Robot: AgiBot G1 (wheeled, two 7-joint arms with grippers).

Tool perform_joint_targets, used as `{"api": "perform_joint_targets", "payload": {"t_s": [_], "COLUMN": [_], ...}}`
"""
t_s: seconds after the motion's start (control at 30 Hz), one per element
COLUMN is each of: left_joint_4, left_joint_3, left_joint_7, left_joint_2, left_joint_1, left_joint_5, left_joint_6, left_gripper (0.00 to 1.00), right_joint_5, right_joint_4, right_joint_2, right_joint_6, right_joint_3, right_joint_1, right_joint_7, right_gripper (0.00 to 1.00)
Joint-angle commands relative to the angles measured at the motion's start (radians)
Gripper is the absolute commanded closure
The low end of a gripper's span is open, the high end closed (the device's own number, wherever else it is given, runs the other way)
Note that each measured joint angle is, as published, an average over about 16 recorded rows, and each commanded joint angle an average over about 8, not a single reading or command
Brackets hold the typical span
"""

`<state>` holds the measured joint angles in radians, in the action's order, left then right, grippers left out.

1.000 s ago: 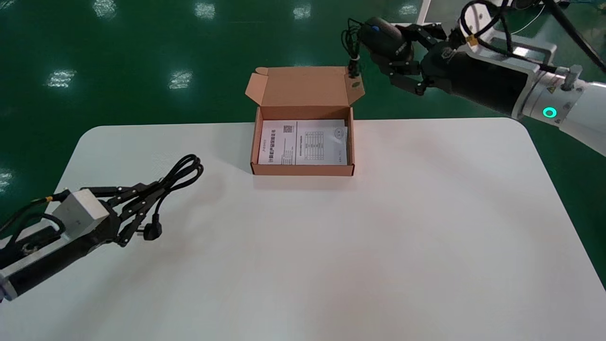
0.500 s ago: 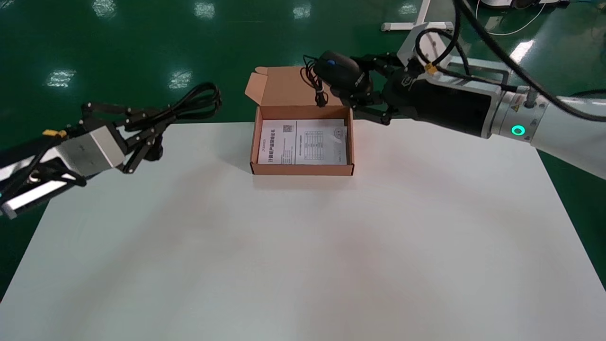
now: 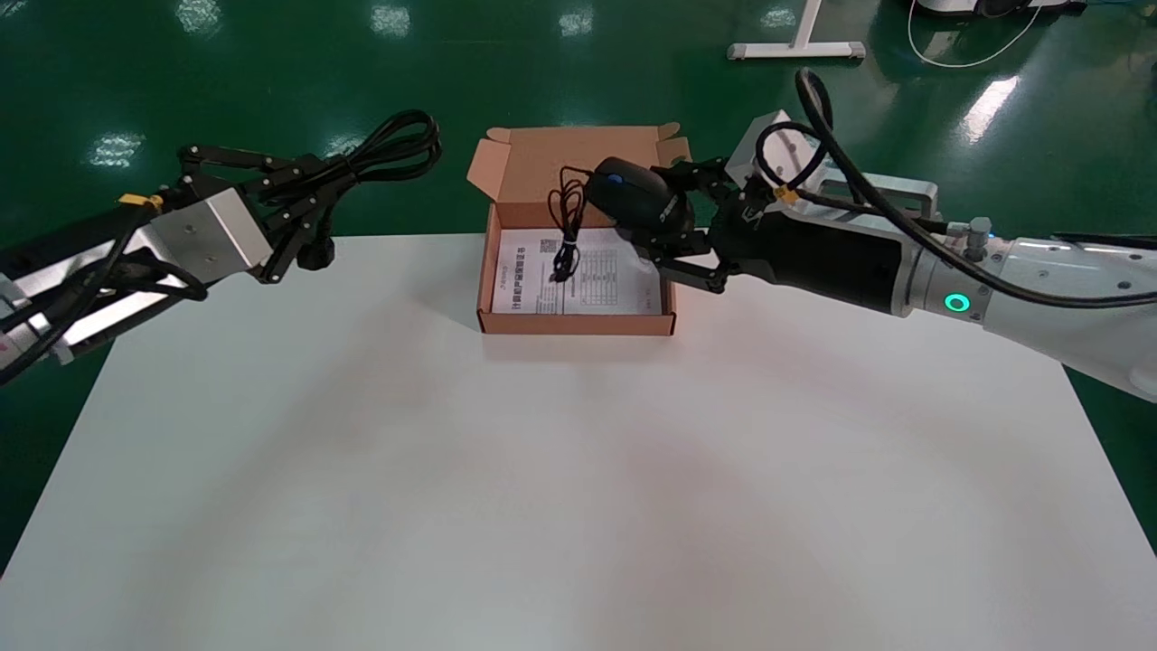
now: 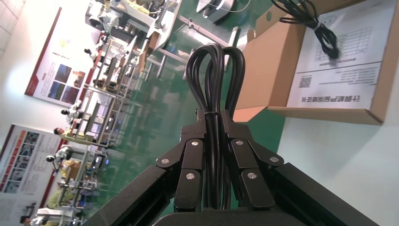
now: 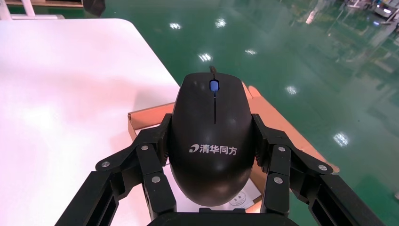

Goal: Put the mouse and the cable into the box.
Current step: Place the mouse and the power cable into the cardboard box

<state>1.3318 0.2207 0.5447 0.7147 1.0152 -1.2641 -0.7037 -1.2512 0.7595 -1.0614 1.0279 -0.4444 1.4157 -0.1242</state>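
Your right gripper [image 3: 662, 217] is pinching the black wired mouse [image 3: 628, 197] across its flanks, one finger pressed to each side, and holds it in the air over the right rear part of the open brown cardboard box [image 3: 578, 324]. The box lies directly below and slightly to the left of that gripper, so I judge that what you have left here is mostly a descent. The mouse's long axis runs along the box's length, nose pointing away from the arm toward the left. Its thin cord [image 3: 568, 226], tied in a bundle, hangs off the nose and dangles over the white printed sheet [image 3: 597, 287] lining the box floor.

Your left gripper [image 3: 303, 203] is clamped on the looped black power cable [image 3: 398, 149], raised over the far left corner of the white table [image 3: 542, 497], well apart from the box. The right arm is clearly the nearer one.

White characters on the mouse's back read 清华同方, below a blue scroll wheel [image 5: 214, 85]. The sheet carries a QR code and a printed grid; its heading is too small to read with confidence
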Motion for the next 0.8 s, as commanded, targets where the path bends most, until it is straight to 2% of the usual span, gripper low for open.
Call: {"api": "perform_joint_targets", "payload": {"t_s": [0.03, 0.37, 0.8], "left_joint_4": [0.001, 0.008, 0.011], "left_joint_3": [0.003, 0.032, 0.059], "left_joint_7": [0.003, 0.065, 0.082], "left_joint_2": [0.003, 0.034, 0.065], "left_joint_1": [0.008, 0.068, 0.111], "left_joint_5": [-0.008, -0.066, -0.094], "left_joint_6": [0.002, 0.0, -0.011], "left_gripper": [1.0, 1.0, 1.0], "right_joint_5": [-0.005, -0.021, -0.03], "right_joint_4": [0.002, -0.132, -0.407], "right_joint_2": [-0.004, -0.074, -0.165], "right_joint_6": [-0.008, -0.02, 0.0], "right_joint_3": [-0.003, -0.014, -0.022], "right_joint_1": [-0.002, 0.021, 0.086], "right_joint_7": [0.008, -0.089, -0.277], "right_gripper": [1.0, 1.0, 1.0]}}
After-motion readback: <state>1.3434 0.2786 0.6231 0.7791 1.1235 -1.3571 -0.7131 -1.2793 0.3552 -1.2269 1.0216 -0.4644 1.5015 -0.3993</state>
